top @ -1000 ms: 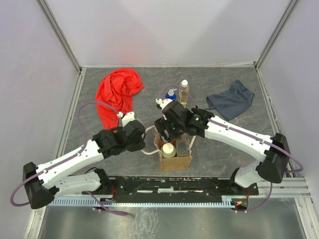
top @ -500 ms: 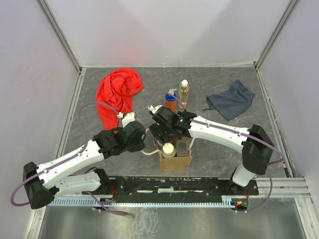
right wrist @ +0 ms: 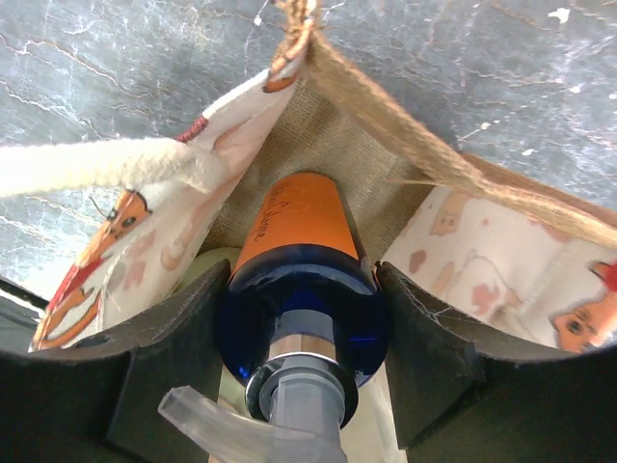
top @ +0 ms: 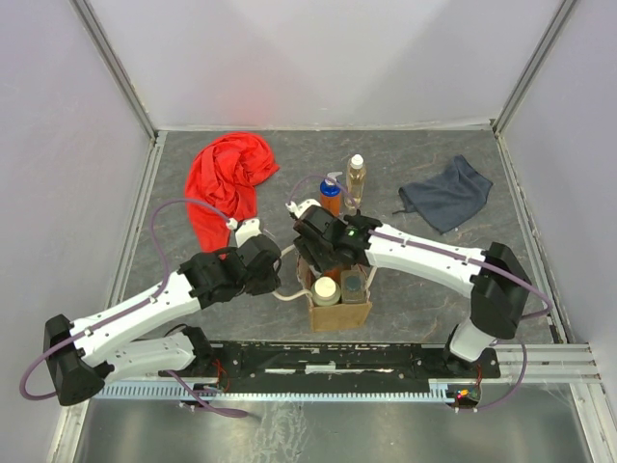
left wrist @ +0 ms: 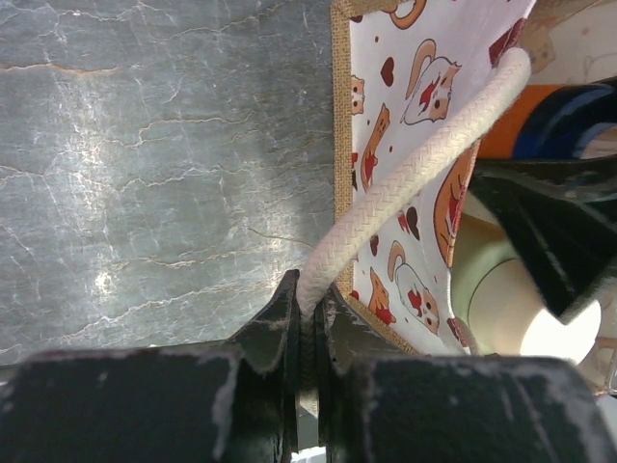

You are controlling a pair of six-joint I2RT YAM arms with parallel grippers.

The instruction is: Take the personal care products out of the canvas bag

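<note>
Where bag rim (right wrist: pixel 434 156) gapes, R fingers (right wrist: pixel 434 359) pinch bottle (right wrist: pixel 294 241).

The tan bag (top: pixel 339 314) stands open on the tabletop (top: pixel 540 198), with cats on its lining. The left claw (left wrist: pixel 307 309) pinches its rope handle (left wrist: pixel 415 164). Inside stand a beige bottle (top: pixel 326 289), a dark-capped bottle (top: pixel 354 285) and an orange bottle (right wrist: pixel 294 241), squeezed by the right claw (right wrist: pixel 304 328). Behind the bag stand a second orange bottle (top: pixel 331 200) and a slim amber bottle (top: pixel 356 181).
</note>
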